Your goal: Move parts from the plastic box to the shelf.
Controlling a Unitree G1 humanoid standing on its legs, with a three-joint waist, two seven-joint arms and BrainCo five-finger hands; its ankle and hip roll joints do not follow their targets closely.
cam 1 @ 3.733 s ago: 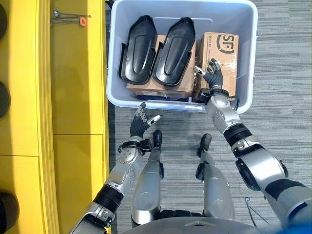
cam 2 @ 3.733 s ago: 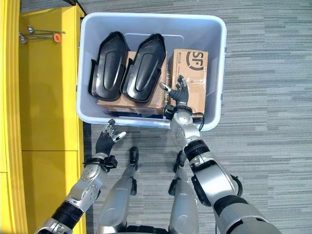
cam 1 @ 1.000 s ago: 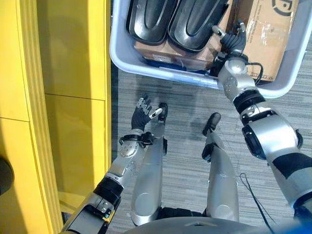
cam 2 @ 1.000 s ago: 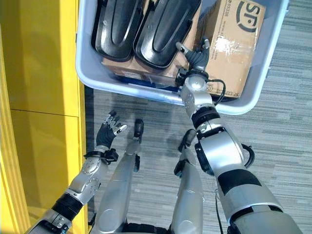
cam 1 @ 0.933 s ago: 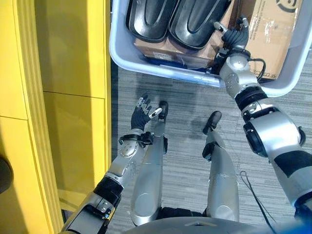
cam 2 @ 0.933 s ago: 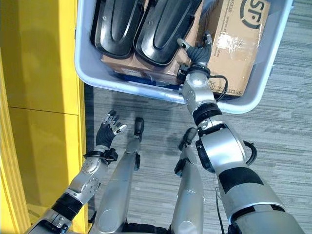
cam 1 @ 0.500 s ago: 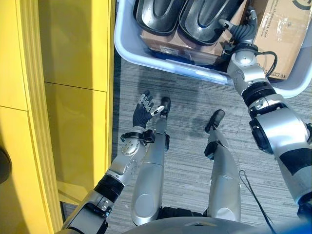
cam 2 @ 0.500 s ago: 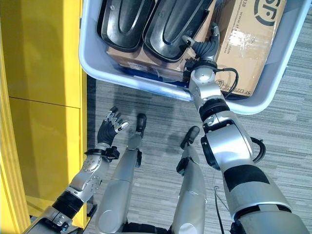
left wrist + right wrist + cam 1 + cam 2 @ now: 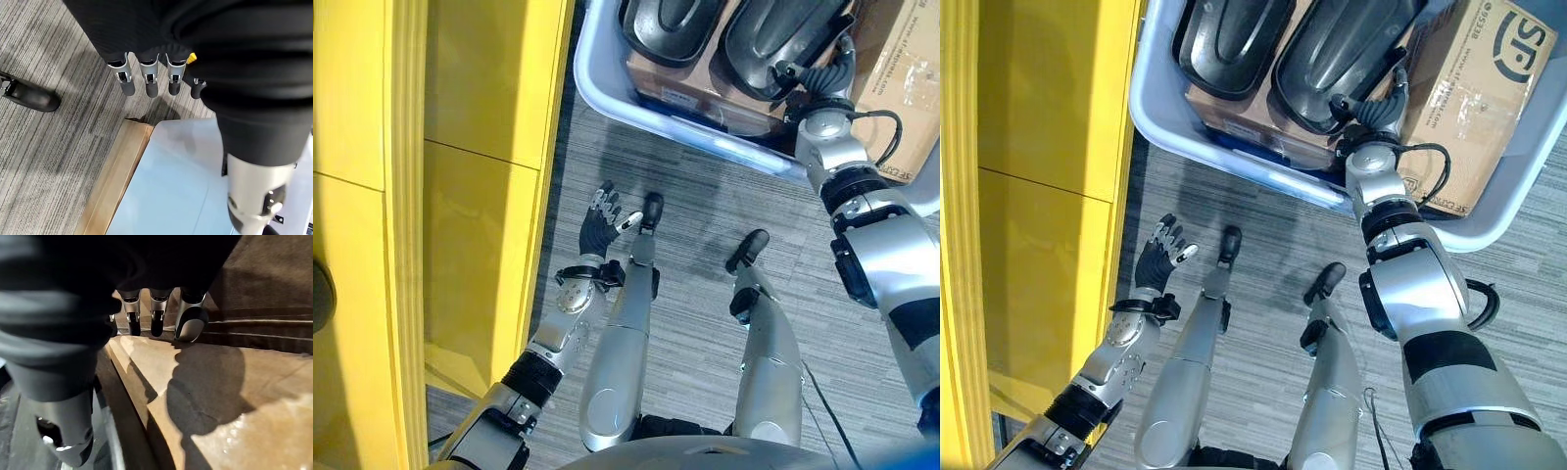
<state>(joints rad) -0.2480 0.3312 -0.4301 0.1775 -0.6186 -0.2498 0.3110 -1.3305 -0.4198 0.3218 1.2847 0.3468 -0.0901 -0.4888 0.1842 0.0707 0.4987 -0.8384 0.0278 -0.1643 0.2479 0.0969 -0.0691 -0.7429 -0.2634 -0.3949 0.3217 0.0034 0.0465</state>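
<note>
The pale blue plastic box (image 9: 685, 137) stands on the floor ahead. Two black moulded parts (image 9: 1224, 34) (image 9: 1342, 54) lie side by side on a brown carton (image 9: 1253, 113) inside it. A printed carton (image 9: 1469, 88) stands at their right. My right hand (image 9: 1371, 108) reaches over the box's near rim, open, fingers spread in the gap between the right black part and the printed carton. Its fingers (image 9: 156, 318) are straight above cardboard. My left hand (image 9: 599, 223) hovers open above the floor, outside the box, beside the yellow shelf (image 9: 480, 98). Neither hand holds anything.
The yellow shelf runs along my whole left side, close to the box's left wall. Grey striped carpet (image 9: 1263, 245) lies between the shelf, the box and me.
The camera has shifted. My right hand has gone from on top of the printed carton to the gap beside the right black part. The left hand has moved lower.
</note>
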